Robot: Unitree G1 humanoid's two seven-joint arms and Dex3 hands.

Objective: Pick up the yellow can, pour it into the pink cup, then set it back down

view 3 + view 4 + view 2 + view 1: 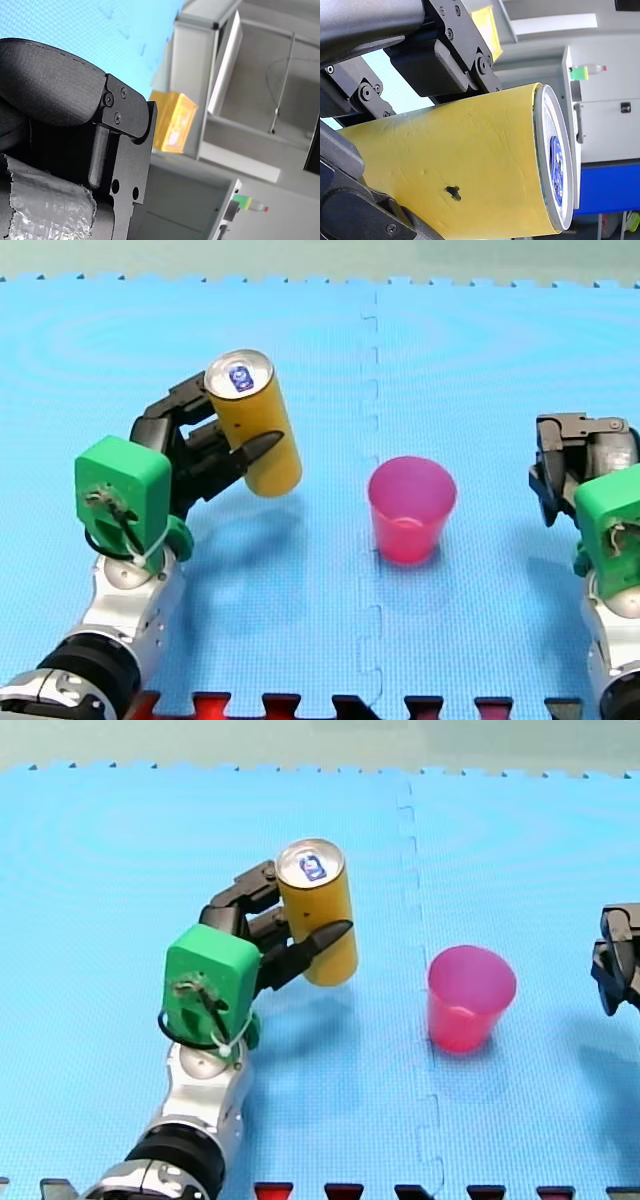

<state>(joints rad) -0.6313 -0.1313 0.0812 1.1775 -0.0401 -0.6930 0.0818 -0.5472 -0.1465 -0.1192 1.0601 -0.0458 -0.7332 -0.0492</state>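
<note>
Starting nearest us: left hand (262, 928) is clamped round the yellow can (318, 910), held tilted & clear of the blue mat (300, 620), w/ fingers hiding part of its side. Pink cup (410, 510) stands upright on the mat, right of the can, apart from it. Right hand (565, 465) is over the mat's right side, holding nothing; we can't tell its state. Can lid has a blue patch (556, 170); we can't read any writing.

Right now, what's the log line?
left robot hand: grips yellow can, left of pink cup | right robot hand: empty, far right
</note>
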